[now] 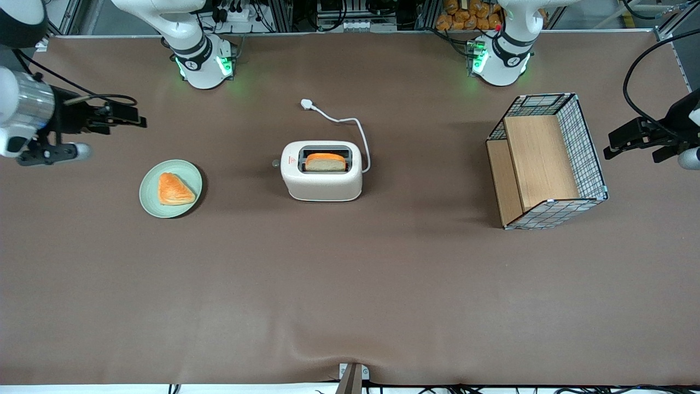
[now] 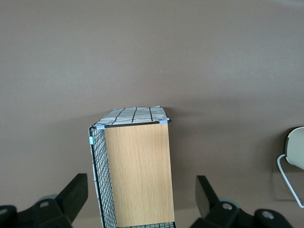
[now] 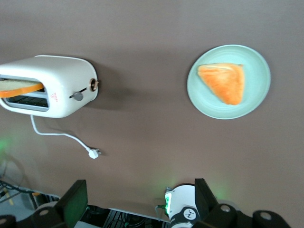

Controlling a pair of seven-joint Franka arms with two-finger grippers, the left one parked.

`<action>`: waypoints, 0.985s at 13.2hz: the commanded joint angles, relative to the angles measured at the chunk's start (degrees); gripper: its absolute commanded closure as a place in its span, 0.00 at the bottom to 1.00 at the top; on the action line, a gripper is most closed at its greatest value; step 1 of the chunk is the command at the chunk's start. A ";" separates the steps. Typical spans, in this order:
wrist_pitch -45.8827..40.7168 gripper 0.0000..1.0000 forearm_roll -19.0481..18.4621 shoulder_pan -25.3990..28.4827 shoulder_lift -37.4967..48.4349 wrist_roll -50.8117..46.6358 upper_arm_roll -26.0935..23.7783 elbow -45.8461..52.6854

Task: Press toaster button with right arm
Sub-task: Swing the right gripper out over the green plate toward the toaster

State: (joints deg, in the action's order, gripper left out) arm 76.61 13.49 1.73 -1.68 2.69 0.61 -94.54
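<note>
Toaster (image 1: 321,178) sits mid-table with a slice of bread (image 1: 325,162) standing in its slot, and the toaster button (image 1: 275,162) juts from the narrow end facing the working arm's side, handy for a sideways push. The right arm (image 1: 24,117) hovers high toward that end of the table, its gripper (image 1: 123,116) well apart from the toaster, fingers spread wide and holding nothing. Between them lies a green plate (image 1: 151,198) with a pastry (image 1: 174,189), so the approach probably needs to pass above it.
</note>
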 commanded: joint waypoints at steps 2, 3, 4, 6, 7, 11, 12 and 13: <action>0.56 0.00 4.86 0.90 -3.41 -0.40 0.01 -0.38; 0.56 0.00 7.05 0.91 -4.73 -0.40 0.01 -0.47; 0.30 0.00 9.34 0.73 -6.22 -0.40 0.09 -0.56; 0.47 0.00 13.56 0.47 -8.07 -0.40 0.10 -1.96; 0.64 0.00 14.97 0.73 -8.60 -0.40 0.10 -2.66; -0.14 0.00 15.51 3.71 -13.52 -0.40 -0.08 -2.85; -0.75 0.00 15.86 4.85 -14.84 -0.40 -0.08 -2.85; -0.59 0.00 16.47 6.25 -15.63 -0.40 -0.08 -2.76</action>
State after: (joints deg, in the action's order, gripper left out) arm 76.56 28.17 6.03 -15.68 2.68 0.45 -97.43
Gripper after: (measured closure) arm 0.000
